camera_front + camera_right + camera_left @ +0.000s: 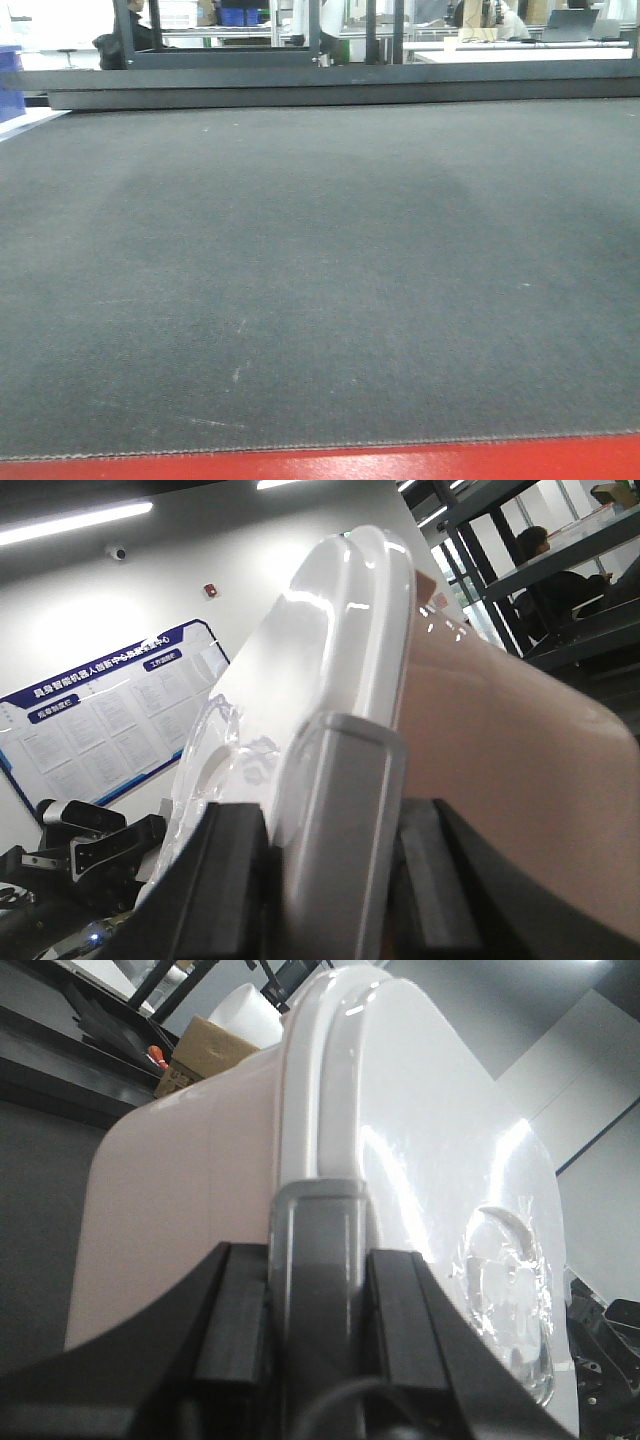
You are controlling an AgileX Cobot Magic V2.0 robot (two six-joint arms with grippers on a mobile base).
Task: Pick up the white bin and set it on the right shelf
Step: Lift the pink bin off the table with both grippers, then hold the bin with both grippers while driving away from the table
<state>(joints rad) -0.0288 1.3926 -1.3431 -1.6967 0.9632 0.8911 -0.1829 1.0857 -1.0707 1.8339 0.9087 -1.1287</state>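
The white bin fills both wrist views, tilted on end. In the left wrist view its pale pink body (180,1200) is on the left and its glossy white lid (430,1160) on the right. My left gripper (318,1305) is shut on the bin's grey side latch (318,1230) at the rim. In the right wrist view the lid (330,630) is on the left and the pink body (500,780) on the right. My right gripper (345,870) is shut on the opposite grey latch (345,780). The front view shows neither bin nor grippers. The right shelf is out of view.
The front view shows a dark grey mat (320,280) with a red front edge (320,465), a dark rail (320,85) behind it, and blue crates (238,15) far back. A cardboard box (205,1050) sits beyond the bin. Dark racks (520,540) and a seated person (545,570) are at the right in the right wrist view.
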